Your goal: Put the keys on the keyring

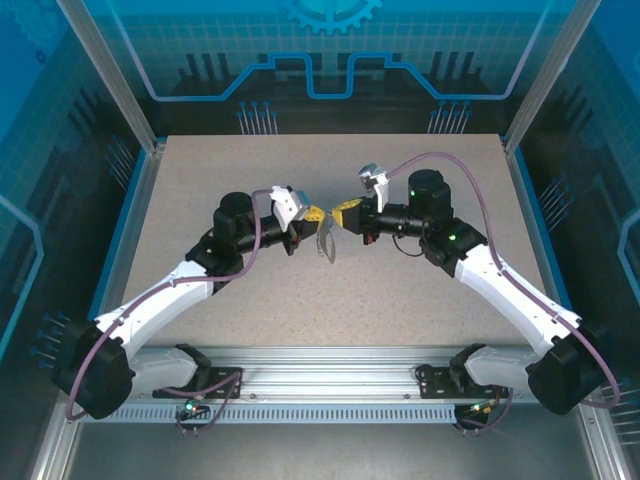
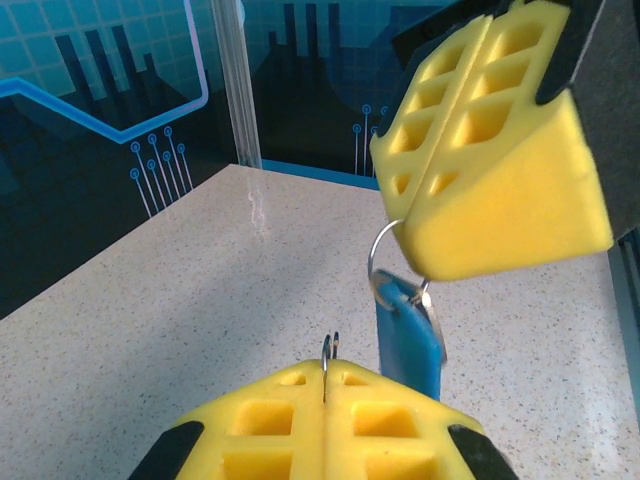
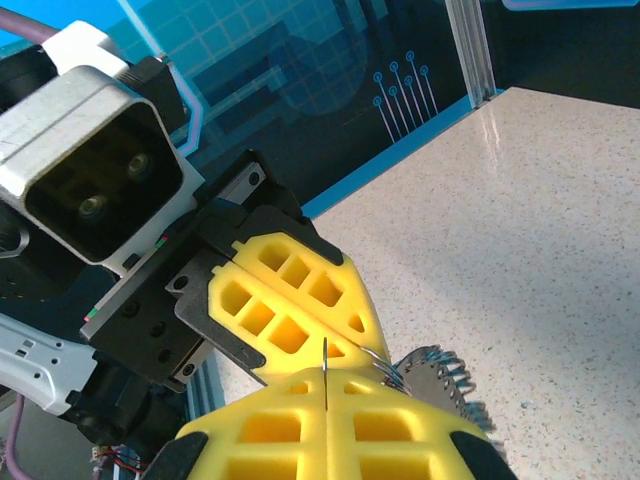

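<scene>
Both grippers meet tip to tip above the middle of the table. My left gripper (image 1: 316, 213) (image 2: 328, 372) is shut on the thin silver ring (image 2: 329, 348) of the keyring. The keyring's dark strap (image 3: 440, 380) (image 1: 325, 245) hangs below the fingers. My right gripper (image 1: 343, 215) (image 3: 326, 378) is shut on a thin silver metal edge (image 3: 325, 358). In the left wrist view the key's blue head (image 2: 410, 345) dangles just under the right gripper (image 2: 410, 220), with a silver loop (image 2: 383, 265) around its top. The left gripper (image 3: 368, 340) almost touches my right fingertips.
The speckled tabletop (image 1: 420, 290) lies beneath both arms, bounded by aluminium posts (image 1: 110, 80) and blue printed walls. The arm bases sit on a rail (image 1: 330, 385) at the near edge.
</scene>
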`<state>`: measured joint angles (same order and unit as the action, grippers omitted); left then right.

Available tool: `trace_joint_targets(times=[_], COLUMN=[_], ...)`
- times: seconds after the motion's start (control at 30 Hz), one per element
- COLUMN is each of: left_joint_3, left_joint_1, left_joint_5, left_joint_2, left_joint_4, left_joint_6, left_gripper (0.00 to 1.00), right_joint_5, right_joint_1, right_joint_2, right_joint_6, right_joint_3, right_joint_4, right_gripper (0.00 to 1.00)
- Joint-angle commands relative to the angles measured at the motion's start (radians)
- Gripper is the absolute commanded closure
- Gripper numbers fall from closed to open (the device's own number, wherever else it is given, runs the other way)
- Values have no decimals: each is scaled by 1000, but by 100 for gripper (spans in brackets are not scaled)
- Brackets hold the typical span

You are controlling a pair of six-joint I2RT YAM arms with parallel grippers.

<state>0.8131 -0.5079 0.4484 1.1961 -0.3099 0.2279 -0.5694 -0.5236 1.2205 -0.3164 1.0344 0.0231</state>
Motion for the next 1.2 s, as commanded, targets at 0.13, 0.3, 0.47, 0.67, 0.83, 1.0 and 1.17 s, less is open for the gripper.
trace_joint_targets(times=[0.13,0.3,0.47,0.67,0.83,1.0,1.17], left_joint_3=[18,15,31,71,93,102,102], left_joint_1=[-9,-9,-9,-10,-25,-41,-45], left_joint_5=[-11,-11,7,51,66,64,58], left_joint_2=[-44,-61,-54,-24,-3,3,5], left_joint_4=[-29,-40,-58,-67,-70,-48,-28], left_joint_6=[25,30,42,49,51,63,70], left_gripper=[100,100,100,100,100,100,100], right_joint_5=[22,51,50,11,-18,-12,-11], right_joint_1=[-6,44,103,100,81,70,65], right_joint_2=[9,-57,-126,-104,-53,-42,-67], right_joint_6=[47,56,56,82,98,94,80], right_joint_3=[24,-27,-68,-37,4,26,17], right_joint_4=[54,89,102,99,91,76,56], right_gripper=[100,100,100,100,100,100,100])
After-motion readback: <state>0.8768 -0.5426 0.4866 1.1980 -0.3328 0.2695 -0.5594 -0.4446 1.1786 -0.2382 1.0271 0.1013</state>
